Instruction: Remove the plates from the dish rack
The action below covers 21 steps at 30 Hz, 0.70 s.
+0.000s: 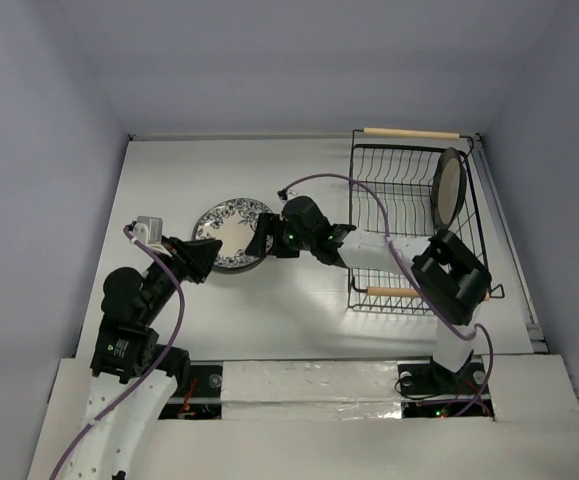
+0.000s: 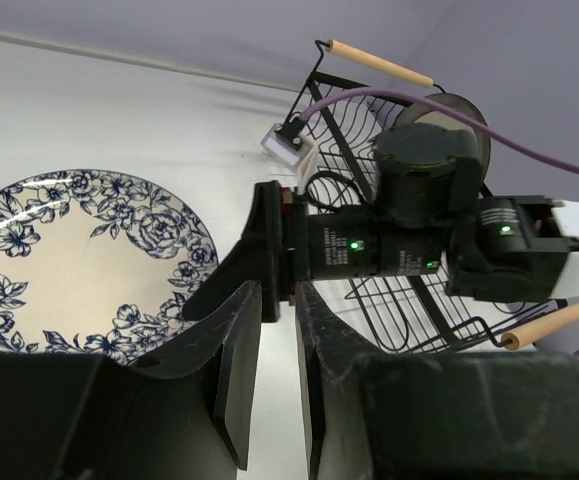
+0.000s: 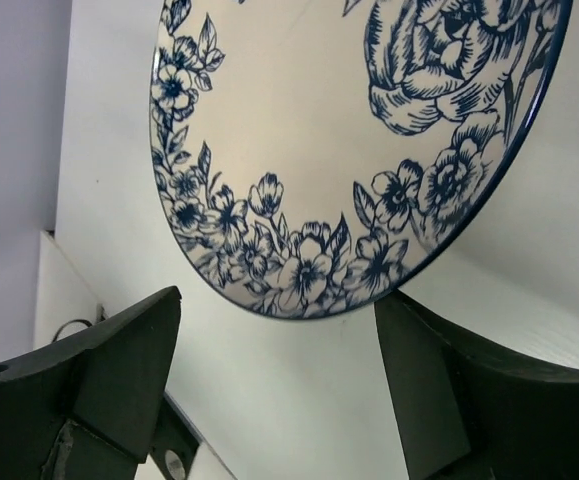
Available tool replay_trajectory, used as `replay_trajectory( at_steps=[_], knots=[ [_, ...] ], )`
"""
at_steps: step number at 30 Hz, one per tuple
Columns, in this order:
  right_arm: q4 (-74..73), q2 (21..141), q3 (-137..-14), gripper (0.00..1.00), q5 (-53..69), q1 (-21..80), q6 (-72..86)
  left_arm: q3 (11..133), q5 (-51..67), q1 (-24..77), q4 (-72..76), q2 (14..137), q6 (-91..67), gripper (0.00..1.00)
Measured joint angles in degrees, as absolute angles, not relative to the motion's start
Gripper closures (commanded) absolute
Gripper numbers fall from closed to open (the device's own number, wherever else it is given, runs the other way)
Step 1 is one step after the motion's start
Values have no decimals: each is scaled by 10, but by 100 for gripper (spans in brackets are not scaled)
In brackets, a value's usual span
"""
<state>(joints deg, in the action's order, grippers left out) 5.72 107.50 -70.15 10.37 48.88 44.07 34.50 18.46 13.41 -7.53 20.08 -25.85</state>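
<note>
A white plate with a dark blue floral pattern (image 1: 231,230) lies flat left of the dish rack (image 1: 369,215); a darker rim shows under its near edge. My right gripper (image 1: 262,238) is at this plate's right rim, open, its wide-apart fingers on either side of the rim (image 3: 279,300) without pinching the plate (image 3: 299,120). My left gripper (image 1: 201,258) sits at the plate's near-left side with a narrow gap (image 2: 279,300) and nothing in it. A brown-rimmed cream plate (image 1: 449,187) stands upright in the black wire rack (image 2: 349,110).
The rack takes up the table's back right, with wooden handles at its far end (image 1: 411,132) and near end (image 1: 394,292). The right arm's white forearm (image 1: 369,250) reaches over the rack's near-left corner. Purple cables (image 1: 169,300) trail along both arms.
</note>
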Motion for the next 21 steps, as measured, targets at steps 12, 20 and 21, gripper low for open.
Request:
replay_trajectory(
  at_steps=[12,20,21],
  knots=[
    [4,873,-635,91,96,492,358,345,184,134,-76,190,-258,87],
    [-121,669,-635,100,-147,386,312,345,175,136,-76,177,-260,100],
    [-143,656,-641,100,-187,359,305,345,172,138,-77,174,-260,100]
  ],
)
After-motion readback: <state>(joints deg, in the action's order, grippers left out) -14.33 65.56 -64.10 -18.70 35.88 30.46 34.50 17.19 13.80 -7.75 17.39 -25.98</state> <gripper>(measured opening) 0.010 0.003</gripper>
